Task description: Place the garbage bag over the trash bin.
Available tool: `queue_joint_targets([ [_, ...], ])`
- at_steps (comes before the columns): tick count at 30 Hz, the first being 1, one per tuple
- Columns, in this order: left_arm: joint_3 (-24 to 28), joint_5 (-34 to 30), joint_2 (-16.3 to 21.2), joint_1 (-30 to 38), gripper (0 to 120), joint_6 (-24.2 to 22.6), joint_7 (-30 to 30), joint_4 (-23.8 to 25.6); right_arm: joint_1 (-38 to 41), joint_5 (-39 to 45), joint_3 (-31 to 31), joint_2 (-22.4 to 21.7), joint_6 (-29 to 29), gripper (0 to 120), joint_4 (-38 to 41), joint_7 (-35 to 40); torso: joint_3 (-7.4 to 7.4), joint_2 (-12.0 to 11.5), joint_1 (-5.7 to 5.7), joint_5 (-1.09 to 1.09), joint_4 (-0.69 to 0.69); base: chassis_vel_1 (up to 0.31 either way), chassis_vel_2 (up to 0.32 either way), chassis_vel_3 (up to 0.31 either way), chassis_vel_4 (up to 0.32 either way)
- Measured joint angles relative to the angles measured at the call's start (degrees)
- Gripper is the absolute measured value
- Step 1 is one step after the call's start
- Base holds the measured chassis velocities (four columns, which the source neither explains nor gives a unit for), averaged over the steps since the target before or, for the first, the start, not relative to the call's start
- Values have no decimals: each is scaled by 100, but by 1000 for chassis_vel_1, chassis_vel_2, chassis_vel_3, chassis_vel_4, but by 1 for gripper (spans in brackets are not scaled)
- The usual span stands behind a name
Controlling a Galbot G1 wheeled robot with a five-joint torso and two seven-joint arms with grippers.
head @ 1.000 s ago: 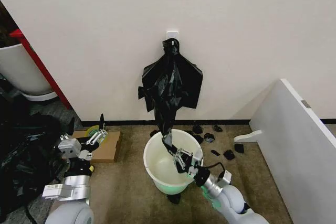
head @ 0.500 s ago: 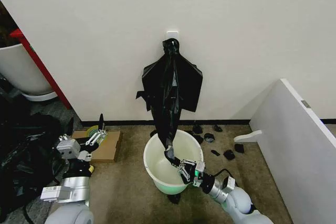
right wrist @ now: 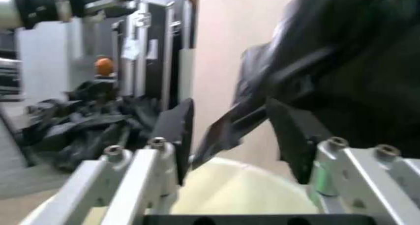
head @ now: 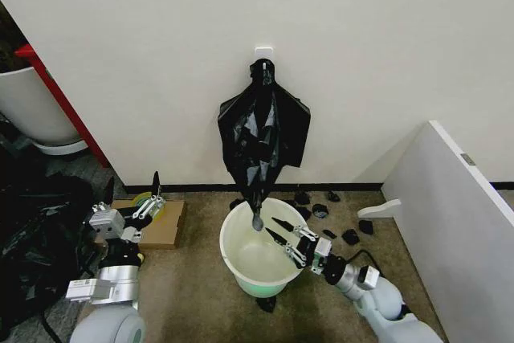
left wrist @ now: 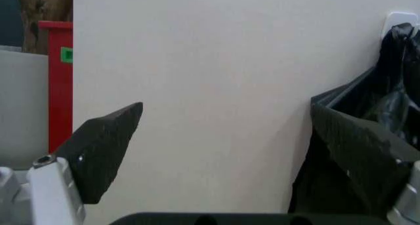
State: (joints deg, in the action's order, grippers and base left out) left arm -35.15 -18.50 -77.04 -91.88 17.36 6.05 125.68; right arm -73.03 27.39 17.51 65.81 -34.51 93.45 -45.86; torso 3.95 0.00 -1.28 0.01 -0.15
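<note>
A flat black bag bundle (head: pixel 263 126) hangs from a white wall hook (head: pixel 263 54). From its bottom the garbage bag (head: pixel 257 210) trails down as a narrow glossy strand, its greyish tip just above the trash bin (head: pixel 241 267), a round white bucket on the carpet. My right gripper (head: pixel 278 230) hovers over the bin's mouth, open, just right of the strand's tip and holding nothing. In the right wrist view the strand (right wrist: pixel 226 126) crosses between the spread fingers (right wrist: pixel 177 131) with the bin's rim (right wrist: pixel 249 185) below. My left gripper (head: pixel 153 196) is parked open at the left, its fingers (left wrist: pixel 105 151) wide apart.
A cardboard box (head: pixel 165 229) with tape rolls lies left of the bin. Black scraps (head: pixel 329 214) litter the floor by the wall. A white panel (head: pixel 458 206) stands at the right. Black plastic sheeting (head: pixel 36 238) and a white tub with a red edge (head: pixel 32 106) fill the left.
My right gripper, earlier shut on the strand and pulling it down into the bin, has opened and moved right. The strand has sprung back up to the rim.
</note>
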Motion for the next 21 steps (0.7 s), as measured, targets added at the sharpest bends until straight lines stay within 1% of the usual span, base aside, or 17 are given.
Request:
queue_joint_targets([
  [1, 1, 0, -1, 9, 100, 0, -1, -5, -21, -2, 3, -14, -35, 47, 67, 211, 0, 0, 0, 1, 1, 0, 0, 0, 0],
  [2, 1, 0, -1, 9, 100, 0, -1, -5, -21, -2, 3, -14, -35, 47, 67, 211, 0, 0, 0, 1, 1, 0, 0, 0, 0],
  [3, 2, -1, -1, 11, 100, -1, -1, -7, -48, -14, -7, -20, -51, 49, 167, 446, 0, 0, 0, 1, 0, 0, 0, 0, 0],
  [5, 3, -1, -1, 29, 100, -2, -2, -17, -111, -144, -93, -28, -42, 58, 506, 1106, 0, 0, 0, 0, 0, 0, 0, 0, 0],
  [7, 3, -2, 0, 42, 100, -3, -2, -34, -152, -485, -236, -28, 70, 68, 962, 1889, -1, 0, 0, 0, 0, 0, 0, 0, 0],
  [8, 3, -2, 0, 42, 100, -3, -2, -34, -152, -485, -236, -28, 70, 68, 962, 1889, -1, 0, 0, 0, 0, 0, 0, 0, 0],
  [9, 3, -1, 0, 46, 100, -4, -2, -43, -156, -664, -335, -30, 151, 73, 1180, 2219, -1, 0, 0, -1, 0, 0, 0, 0, 0],
  [11, 4, 4, 0, 50, 100, -5, -2, -58, -149, -888, -478, -45, 294, 79, 1450, 2637, -1, 0, 0, 0, 0, 0, 0, 0, 0],
  [14, 8, 22, 1, 68, 100, -7, -3, -100, -62, -1344, -769, -98, 732, 90, 1841, 3471, -1, 0, 0, -1, 1, 0, 0, 0, 0],
  [15, 9, 31, -1, 80, 100, -7, -3, -129, 15, -1739, -931, -127, 1028, 96, 1950, 3985, -1, 0, 0, -1, 1, 0, 0, 0, 0],
  [16, 9, 31, -1, 80, 100, -7, -3, -129, 15, -1739, -931, -127, 1028, 96, 1950, 3985, -1, 0, 0, -1, 1, 0, 0, 0, 0],
  [17, 10, 40, -2, 94, 100, -7, -3, -161, 118, -2134, -1070, -145, 1255, 98, 1971, 4326, -1, 0, 0, -1, 0, 0, 0, 0, 0],
  [19, 11, 65, -12, 128, 100, -9, -5, -245, 392, -2795, -1348, -160, 1598, 100, 1876, 4725, -1, 0, 0, -1, 1, 0, 0, 0, 0],
  [21, 11, 76, -17, 162, 100, -11, -5, -318, 628, -3082, -1640, -180, 1897, 100, 1787, 4962, -1, 0, 0, -1, 0, 0, 0, 0, 0],
])
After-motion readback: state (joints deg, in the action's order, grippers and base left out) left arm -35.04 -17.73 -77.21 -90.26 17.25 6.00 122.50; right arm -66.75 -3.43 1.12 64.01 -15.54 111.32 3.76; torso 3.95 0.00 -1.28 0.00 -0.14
